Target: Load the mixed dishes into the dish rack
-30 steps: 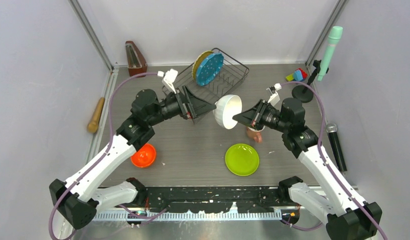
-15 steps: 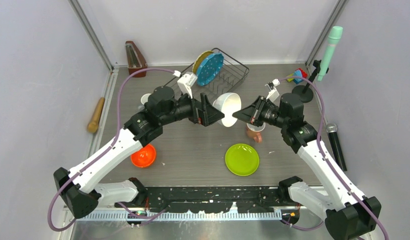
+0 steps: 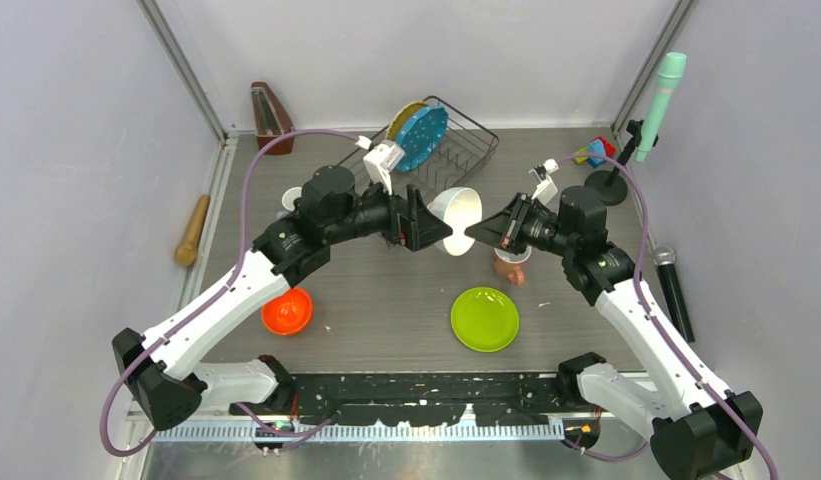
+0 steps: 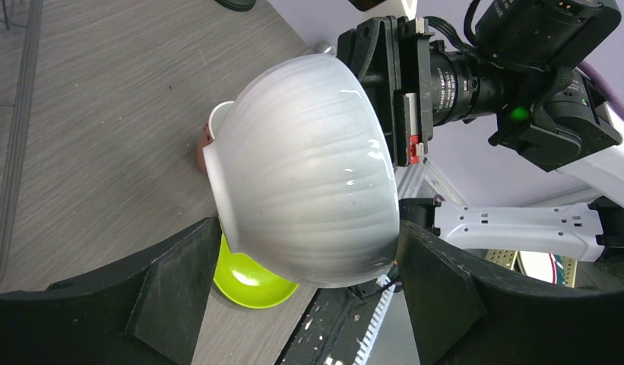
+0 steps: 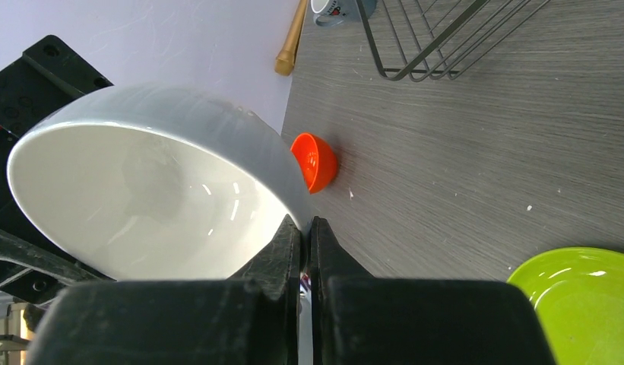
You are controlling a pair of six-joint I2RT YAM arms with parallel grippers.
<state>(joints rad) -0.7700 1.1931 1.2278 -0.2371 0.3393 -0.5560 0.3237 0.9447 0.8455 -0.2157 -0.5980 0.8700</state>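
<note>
Bowl first: the white bowl (image 3: 456, 218) hangs in the air between the two arms, tipped on its side above the middle of the table (image 3: 386, 290). It is glossy and deep, with a shallowly ridged, rounded outside that picks up streaky grey reflections and a plain white hollow.

The right gripper (image 5: 305, 228) has its two dark fingers pinched tight on the bowl's thin rim, one inside and one outside. The left gripper (image 3: 426, 225) has its jaws spread wide, one on each side of the bowl's round belly and very close to it; I cannot tell whether they touch it.

Below the bowl, the salmon-pink mug (image 3: 509, 266) stands on the table. The lime green plate (image 3: 484, 319) lies flat nearer the arm bases, and the orange bowl (image 3: 287, 311) sits well off to the left. At the back, the dish rack (image 3: 471, 150) holds the teal-blue plate (image 3: 420, 137) on edge, with the round yellow woven plate (image 3: 398, 125) on edge just behind it.
</note>
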